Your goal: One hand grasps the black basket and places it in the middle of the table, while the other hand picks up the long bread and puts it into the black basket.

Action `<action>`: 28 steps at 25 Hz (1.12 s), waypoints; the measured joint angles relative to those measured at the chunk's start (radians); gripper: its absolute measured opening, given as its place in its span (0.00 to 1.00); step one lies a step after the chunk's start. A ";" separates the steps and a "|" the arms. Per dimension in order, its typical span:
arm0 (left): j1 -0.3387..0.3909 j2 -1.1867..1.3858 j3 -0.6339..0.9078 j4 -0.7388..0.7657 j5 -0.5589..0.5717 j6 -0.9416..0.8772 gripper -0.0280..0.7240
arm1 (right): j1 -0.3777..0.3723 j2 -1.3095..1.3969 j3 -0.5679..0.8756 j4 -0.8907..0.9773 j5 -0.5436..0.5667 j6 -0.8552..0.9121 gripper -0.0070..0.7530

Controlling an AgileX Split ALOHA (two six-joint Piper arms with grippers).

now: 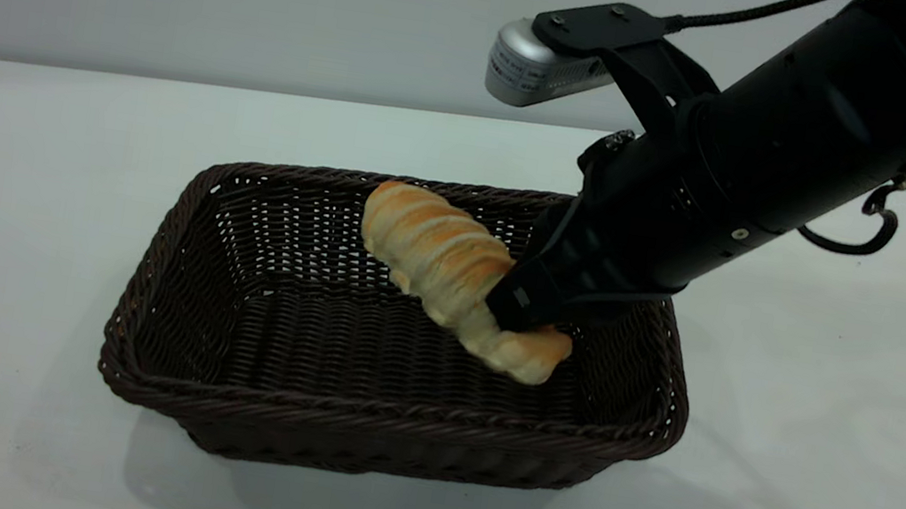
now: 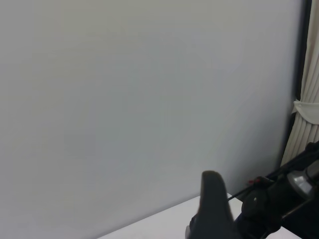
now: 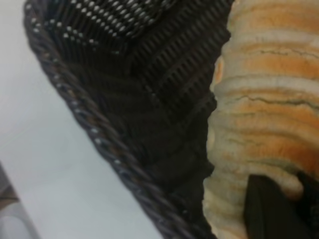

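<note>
We see the black basket (image 1: 294,356) mid table (image 1: 26,164), open-topped, its braided rim and sloping walls closing it on all four sides, so entry is from above only. Inside, the basket's left half is bare floor w/ free room. The right half is taken up by the long bread (image 1: 439,257), lying diagonally from the far wall toward the near right corner, and by the right gripper (image 1: 525,301), clamped on the bread; its arm slants up and away over the right rim, blocking approach from that side. Table left of, behind and in front of the basket is open. Left gripper (image 2: 212,209) is up high, facing the wall from well back.
</note>
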 joint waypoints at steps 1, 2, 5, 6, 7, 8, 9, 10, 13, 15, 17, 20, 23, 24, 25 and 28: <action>0.000 0.000 0.000 0.000 0.000 0.000 0.83 | 0.000 0.000 -0.001 0.003 -0.011 -0.011 0.07; 0.000 0.000 0.000 0.000 0.001 0.000 0.83 | 0.000 0.000 -0.001 0.005 -0.024 -0.018 0.09; 0.000 0.000 0.002 0.000 0.002 0.006 0.83 | 0.000 0.000 -0.002 0.008 -0.056 -0.047 0.19; 0.000 0.000 0.007 0.000 0.002 0.007 0.83 | 0.000 0.000 -0.004 0.008 -0.063 -0.054 0.25; 0.000 0.000 0.010 0.000 0.002 0.008 0.83 | 0.000 0.000 -0.007 0.009 -0.069 -0.059 0.32; 0.000 0.000 0.014 0.000 0.002 0.008 0.83 | 0.000 0.000 -0.010 0.011 -0.072 -0.062 0.40; 0.000 0.000 0.015 0.000 0.002 0.008 0.83 | 0.000 0.000 -0.015 0.011 -0.074 -0.064 0.46; 0.000 0.000 0.016 0.000 0.002 0.009 0.83 | 0.000 0.000 -0.022 0.013 -0.080 -0.064 0.53; 0.000 0.000 0.016 0.000 0.002 0.018 0.83 | 0.000 -0.016 -0.051 0.013 -0.101 -0.051 0.66; 0.000 0.000 0.017 0.000 0.002 0.026 0.83 | 0.000 -0.062 -0.067 0.006 -0.111 -0.043 0.67; 0.000 0.000 0.017 0.008 0.002 0.041 0.83 | 0.000 -0.137 -0.070 -0.026 -0.132 -0.034 0.65; 0.000 0.000 0.017 0.039 0.005 0.049 0.83 | 0.000 -0.297 -0.070 -0.105 -0.145 0.039 0.60; 0.000 0.000 0.017 0.101 0.012 0.054 0.83 | 0.000 -0.483 -0.070 -0.248 -0.084 0.202 0.58; 0.000 0.000 0.017 0.122 0.018 0.054 0.83 | 0.000 -0.548 -0.070 -0.325 -0.036 0.274 0.57; 0.000 -0.002 0.017 0.145 0.026 0.054 0.83 | 0.000 -0.609 -0.070 -0.405 0.013 0.379 0.57; 0.000 -0.012 0.017 0.209 0.069 0.037 0.83 | 0.000 -0.757 -0.070 -0.777 0.233 0.751 0.56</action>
